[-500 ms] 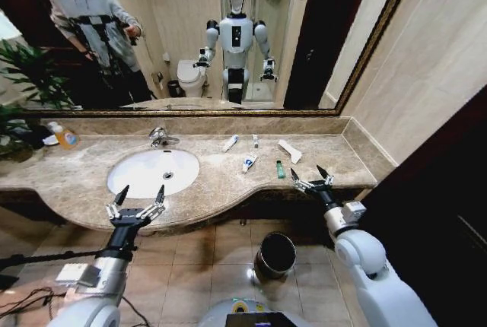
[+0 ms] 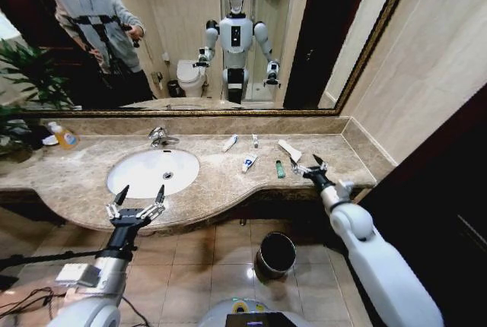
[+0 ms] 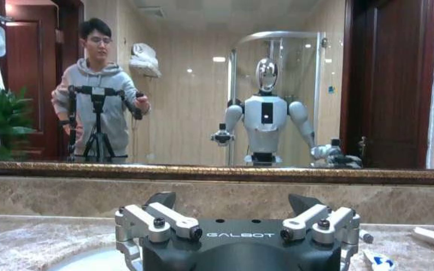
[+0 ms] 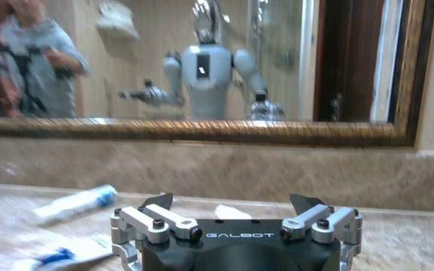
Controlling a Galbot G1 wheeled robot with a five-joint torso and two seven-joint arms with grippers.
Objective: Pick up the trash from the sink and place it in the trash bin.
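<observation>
The right hand [image 2: 308,166] hangs over the marble tabletop [image 2: 221,182] with its fingers spread and nothing between them, just beside the flat white wrapper [image 2: 289,150] and the tiny green piece [image 2: 280,169]. The left hand [image 2: 137,202] waits, also spread and empty, at the front edge of the tabletop below the sink [image 2: 152,171].

The trash lies not in the basin but on the tabletop to its right: two white tubes, one near the back wall [image 2: 229,143] and one with blue print closer to the front [image 2: 249,163], a thin white stick [image 2: 255,141] between them and the wrapper, then the green piece. All look light and small. The tubes should be fairly stiff yet smooth, so a pinch across the middle of the body seems safest; they may roll or skid on polished stone. The wrapper is thin and probably limp, best caught at a raised edge. The green piece is hard to make out, possibly a cap or lighter, and would need a careful, narrow pinch.

Room is fair: the items lie apart from one another, with the back wall and mirror frame behind them. The trash bin [image 2: 275,255] stands on the floor below the tabletop's front edge, mouth open, so a drop means clearing that overhanging lip first.
</observation>
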